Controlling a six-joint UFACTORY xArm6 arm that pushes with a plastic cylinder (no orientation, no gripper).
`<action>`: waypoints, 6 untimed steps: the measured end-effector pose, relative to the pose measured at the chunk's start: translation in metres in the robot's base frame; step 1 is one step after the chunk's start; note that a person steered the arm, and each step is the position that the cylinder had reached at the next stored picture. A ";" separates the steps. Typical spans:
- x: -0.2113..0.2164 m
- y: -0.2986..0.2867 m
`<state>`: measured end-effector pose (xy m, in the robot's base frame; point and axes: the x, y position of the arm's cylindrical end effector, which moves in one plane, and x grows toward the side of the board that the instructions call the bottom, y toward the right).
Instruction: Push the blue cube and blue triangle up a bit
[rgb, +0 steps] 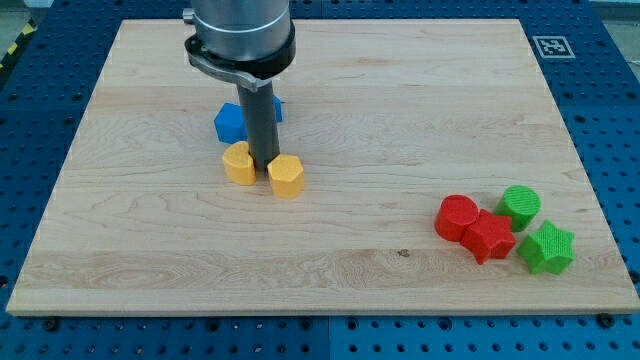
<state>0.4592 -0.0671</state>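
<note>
Where the pale wooden counter (330, 270) nears the view's bottom right, a red cylinder (457, 217) touches a red star block (489, 236), beside a green star block (546, 248) and green cylinder (520, 205). Further up on the left, my tip (264, 163) stands between two yellow blocks (239, 162) (285, 176). Behind the rod lie the blue cube (231, 122) and blue triangle (278, 108), partly hidden. No pincer exists.

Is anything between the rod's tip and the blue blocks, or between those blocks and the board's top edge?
Nothing visible. My tip sits between the two yellow blocks, just below the blue blocks, which the rod partly hides. The wooden board above them shows no blocks, though the arm hides part.
</note>
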 end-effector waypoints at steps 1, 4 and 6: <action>-0.001 -0.001; -0.009 -0.054; -0.041 -0.049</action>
